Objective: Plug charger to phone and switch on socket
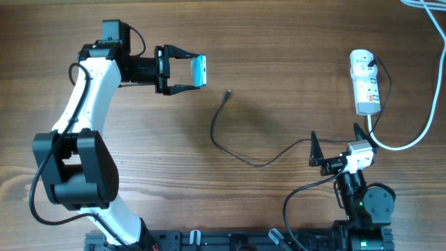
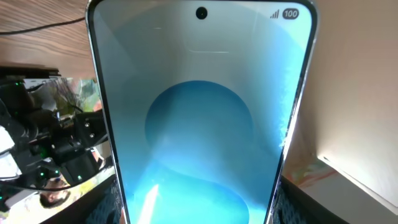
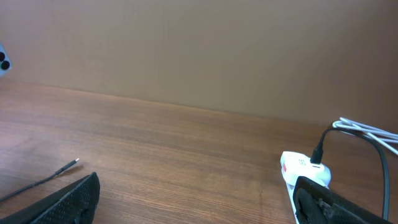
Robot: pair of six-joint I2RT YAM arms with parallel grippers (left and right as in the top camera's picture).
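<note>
My left gripper [image 1: 187, 72] is shut on the phone [image 1: 201, 71] and holds it off the table at the upper left. The turquoise screen fills the left wrist view [image 2: 202, 124], with a finger at each lower edge. The charger, a thin black cable [image 1: 240, 155], lies in a curve across the middle; its tip [image 1: 228, 93] lies loose to the right of the phone and shows in the right wrist view [image 3: 73, 163]. The white socket [image 1: 364, 82] lies at the far right and shows in the right wrist view [image 3: 298, 169]. My right gripper [image 1: 334, 144] is open and empty at the lower right.
A thick white power lead [image 1: 425, 129] loops from the socket round the right edge of the table. The black cable's plug [image 1: 373, 64] sits in the socket's upper end. A plain wall backs the table in the right wrist view.
</note>
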